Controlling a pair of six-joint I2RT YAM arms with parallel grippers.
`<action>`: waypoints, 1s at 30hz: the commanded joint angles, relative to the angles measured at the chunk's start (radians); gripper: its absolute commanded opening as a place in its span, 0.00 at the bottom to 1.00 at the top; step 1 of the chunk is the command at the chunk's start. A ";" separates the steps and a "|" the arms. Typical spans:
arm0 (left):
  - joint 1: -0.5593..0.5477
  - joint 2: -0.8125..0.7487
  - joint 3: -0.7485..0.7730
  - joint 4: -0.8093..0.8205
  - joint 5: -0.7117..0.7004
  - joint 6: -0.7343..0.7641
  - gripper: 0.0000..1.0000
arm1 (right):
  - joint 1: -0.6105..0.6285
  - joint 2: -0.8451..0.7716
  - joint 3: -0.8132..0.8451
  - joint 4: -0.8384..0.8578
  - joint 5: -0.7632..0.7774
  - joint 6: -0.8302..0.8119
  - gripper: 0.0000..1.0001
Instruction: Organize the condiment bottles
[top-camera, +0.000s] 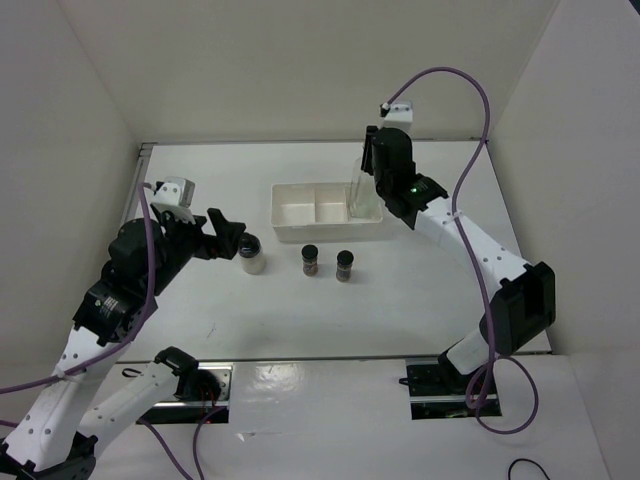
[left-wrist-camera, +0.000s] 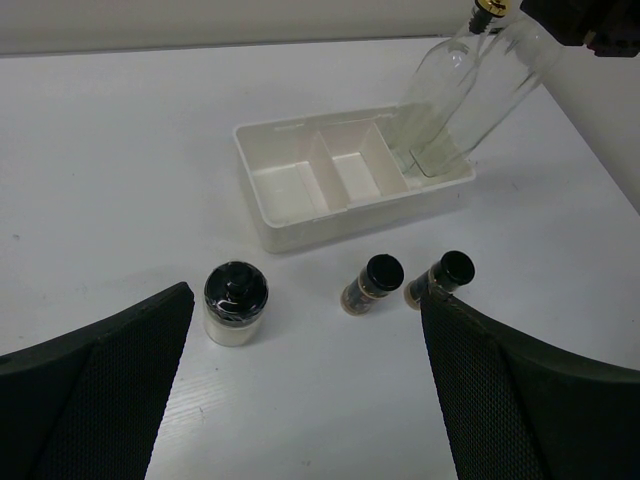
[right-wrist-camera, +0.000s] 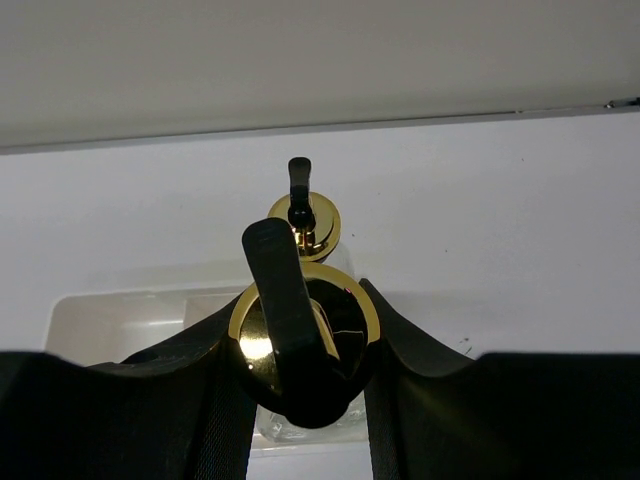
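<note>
Two tall clear glass bottles with gold spouts stand in the right compartment of the white divided tray (left-wrist-camera: 290, 225). My right gripper (right-wrist-camera: 300, 345) is shut on the neck of the nearer tall bottle (right-wrist-camera: 245, 340), (left-wrist-camera: 495, 95). The other tall bottle (right-wrist-camera: 318, 225), (left-wrist-camera: 430, 110) leans right beside it. In the top view my right gripper (top-camera: 372, 160) is over the bottle (top-camera: 360, 192). The squat whitish jar (top-camera: 251, 253), (left-wrist-camera: 235, 303) and two small dark jars (top-camera: 311, 260), (top-camera: 345, 265) stand in front of the tray. My left gripper (top-camera: 226, 238) is open and empty, just left of the whitish jar.
The tray (top-camera: 300, 212) has its left and middle compartments bare. White walls close in the table on the left, back and right. In the left wrist view the dark jars (left-wrist-camera: 372, 285), (left-wrist-camera: 440, 278) stand close to my right finger (left-wrist-camera: 520, 390).
</note>
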 joint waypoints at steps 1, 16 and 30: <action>0.006 0.001 0.000 0.030 -0.012 0.007 1.00 | 0.005 -0.003 -0.023 0.160 0.047 0.066 0.21; 0.006 -0.008 -0.010 0.021 -0.021 0.007 1.00 | 0.005 -0.003 -0.141 0.202 0.056 0.120 0.22; 0.006 0.001 -0.010 0.021 -0.012 0.016 1.00 | 0.014 0.017 -0.198 0.239 0.065 0.120 0.35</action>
